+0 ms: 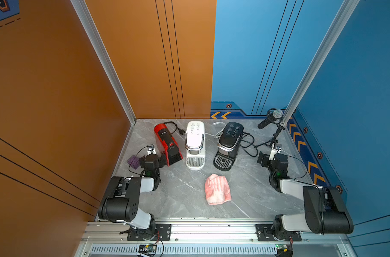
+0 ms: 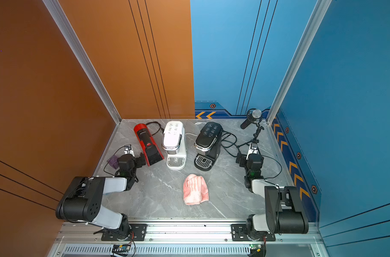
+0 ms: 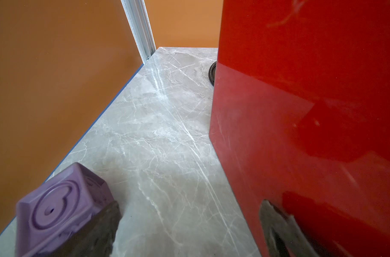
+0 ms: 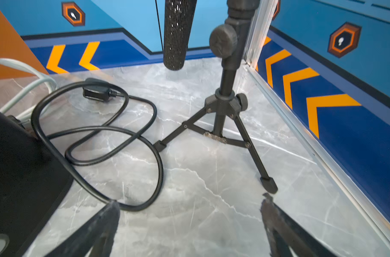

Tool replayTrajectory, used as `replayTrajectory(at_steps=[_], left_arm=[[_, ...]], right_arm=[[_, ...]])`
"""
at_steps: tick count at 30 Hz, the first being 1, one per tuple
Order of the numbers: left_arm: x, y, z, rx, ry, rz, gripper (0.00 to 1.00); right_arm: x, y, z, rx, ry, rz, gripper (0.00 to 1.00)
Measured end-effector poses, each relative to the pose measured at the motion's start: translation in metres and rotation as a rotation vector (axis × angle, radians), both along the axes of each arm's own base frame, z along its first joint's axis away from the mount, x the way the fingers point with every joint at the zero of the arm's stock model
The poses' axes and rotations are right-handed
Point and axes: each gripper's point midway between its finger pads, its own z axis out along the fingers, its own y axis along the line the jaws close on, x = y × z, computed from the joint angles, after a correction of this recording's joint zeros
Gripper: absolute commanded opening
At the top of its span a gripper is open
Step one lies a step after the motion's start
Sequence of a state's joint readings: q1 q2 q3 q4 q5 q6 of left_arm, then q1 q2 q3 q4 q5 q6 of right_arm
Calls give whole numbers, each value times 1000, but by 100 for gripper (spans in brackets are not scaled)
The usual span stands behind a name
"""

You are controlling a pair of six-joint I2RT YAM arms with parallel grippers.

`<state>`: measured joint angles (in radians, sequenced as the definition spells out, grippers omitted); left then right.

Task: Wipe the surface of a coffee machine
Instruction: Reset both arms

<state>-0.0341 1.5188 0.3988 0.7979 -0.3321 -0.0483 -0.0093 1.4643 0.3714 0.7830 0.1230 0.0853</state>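
Three coffee machines stand in a row on the table (image 1: 185, 200): red machine (image 1: 167, 142), white machine (image 1: 195, 142), black machine (image 1: 228, 142). Both claws are released, jaws spread wide, nothing in either.

Left claw (image 3: 189, 203): the red machine's side wall is right at its inner finger (image 3: 276, 224); can't tell whether they touch. The purple block (image 3: 60, 207) sits just beside the outer finger, between the claw and the orange wall.

Right claw (image 4: 189, 200): the black machine's body is on its inner side, near but apart. A loop of the black cable (image 4: 96, 131) runs up to the inner fingertip. The mic tripod (image 4: 223, 124) is straight ahead, one foot just beyond the outer fingertip, with the microphone (image 1: 270, 119) above it.

The pink towel (image 1: 217, 189) lies crumpled on the table between the two claws, closer to the arm bases than either claw and well apart from both. It is near the black machine's drip tray, not touching it. The white machine stands between the two claws, apart from both.
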Motion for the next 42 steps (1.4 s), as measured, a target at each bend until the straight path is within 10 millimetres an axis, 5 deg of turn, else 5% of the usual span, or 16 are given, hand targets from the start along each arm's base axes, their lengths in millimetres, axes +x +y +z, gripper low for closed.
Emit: replayTrajectory(at_steps=[4,42], left_arm=[[0,0,0,0,0,0,99],[3,-10,-1,-3,7,-79,98]], right_arm=[[-3,7,-24,-9,71,21,100],[3,14,-16,-18,46,43,100]])
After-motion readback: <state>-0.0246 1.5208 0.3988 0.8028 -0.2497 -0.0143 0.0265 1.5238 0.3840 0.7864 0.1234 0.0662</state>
